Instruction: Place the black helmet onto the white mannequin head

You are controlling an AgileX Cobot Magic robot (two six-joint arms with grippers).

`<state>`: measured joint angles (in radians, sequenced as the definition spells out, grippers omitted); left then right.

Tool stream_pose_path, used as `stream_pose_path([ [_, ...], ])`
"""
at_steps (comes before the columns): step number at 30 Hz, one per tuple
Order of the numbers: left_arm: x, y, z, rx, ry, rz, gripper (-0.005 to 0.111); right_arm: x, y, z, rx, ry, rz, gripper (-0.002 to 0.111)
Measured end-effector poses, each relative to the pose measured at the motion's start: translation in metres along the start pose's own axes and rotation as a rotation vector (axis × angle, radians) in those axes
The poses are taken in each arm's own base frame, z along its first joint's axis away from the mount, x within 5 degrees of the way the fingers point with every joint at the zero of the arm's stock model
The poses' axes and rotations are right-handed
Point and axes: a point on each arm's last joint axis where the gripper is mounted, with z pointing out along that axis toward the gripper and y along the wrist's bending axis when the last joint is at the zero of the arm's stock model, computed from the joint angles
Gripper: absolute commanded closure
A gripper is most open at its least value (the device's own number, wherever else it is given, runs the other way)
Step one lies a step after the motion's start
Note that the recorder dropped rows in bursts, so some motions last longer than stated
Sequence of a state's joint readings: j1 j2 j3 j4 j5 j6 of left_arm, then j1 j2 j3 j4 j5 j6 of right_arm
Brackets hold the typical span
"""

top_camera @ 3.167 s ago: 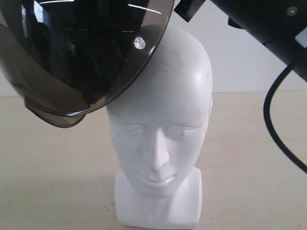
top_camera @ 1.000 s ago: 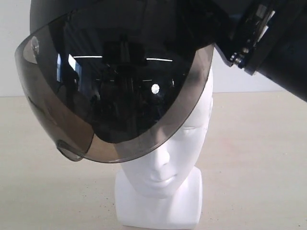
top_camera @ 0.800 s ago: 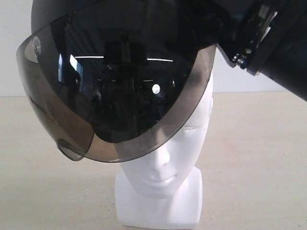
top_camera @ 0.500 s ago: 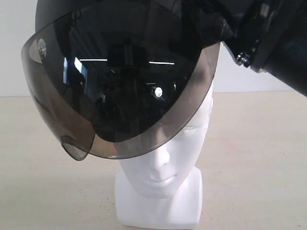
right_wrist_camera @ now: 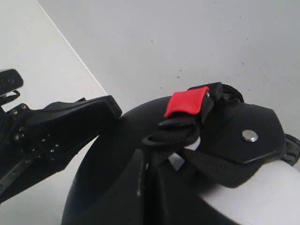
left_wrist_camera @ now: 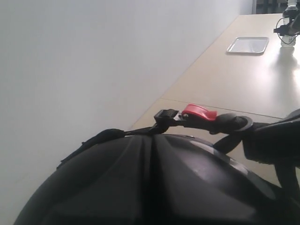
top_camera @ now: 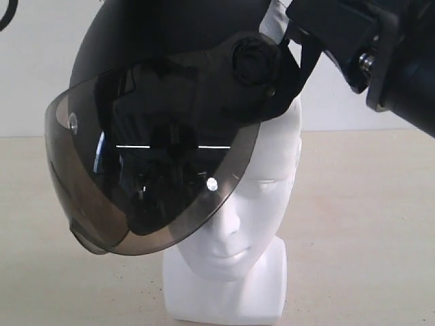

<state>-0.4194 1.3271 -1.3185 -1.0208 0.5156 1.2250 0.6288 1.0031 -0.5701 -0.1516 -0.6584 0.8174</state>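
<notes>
The black helmet [top_camera: 156, 47] hangs tilted over the white mannequin head [top_camera: 255, 204]. Its smoky visor [top_camera: 102, 183] covers the head's left half, and its outer shell and round visor pivot face the exterior camera. The head's nose, mouth and blocky neck base show below. My right gripper [right_wrist_camera: 146, 171] is shut on the helmet's edge beside the chin strap with its red buckle [right_wrist_camera: 186, 101]; the white head [right_wrist_camera: 262, 201] lies just beneath. My left gripper [left_wrist_camera: 152, 159] is pressed shut at the helmet, with the red buckle [left_wrist_camera: 199, 111] beyond it.
The head stands on a beige table [top_camera: 360, 224] before a white wall. The right arm's black body [top_camera: 401, 61] fills the upper right of the exterior view. A metal tray [left_wrist_camera: 247, 45] lies far along the table. The left arm [right_wrist_camera: 51, 131] reaches in opposite.
The helmet came from the upper left over the head. In the last half second it tipped, coming down and turning so the round visor pivot shows.
</notes>
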Motion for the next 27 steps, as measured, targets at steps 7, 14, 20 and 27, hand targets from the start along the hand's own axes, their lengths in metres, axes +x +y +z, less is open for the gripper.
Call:
stream_pose_path([
  [7,0.011,-0.003,0.007,0.035,-0.005,-0.029,0.102,-0.002,-0.002,-0.008,0.073,0.029,-0.055,0.108],
  [14,0.015,-0.006,0.009,0.063,-0.015,-0.072,0.102,-0.005,-0.001,-0.015,0.127,0.057,-0.097,0.108],
  [20,0.019,-0.013,0.012,0.14,-0.015,-0.098,0.102,-0.006,-0.006,-0.018,0.202,0.066,-0.125,0.108],
  [27,0.026,-0.017,0.025,0.185,0.0,-0.137,0.102,-0.007,-0.012,-0.021,0.283,0.086,-0.19,0.108],
])
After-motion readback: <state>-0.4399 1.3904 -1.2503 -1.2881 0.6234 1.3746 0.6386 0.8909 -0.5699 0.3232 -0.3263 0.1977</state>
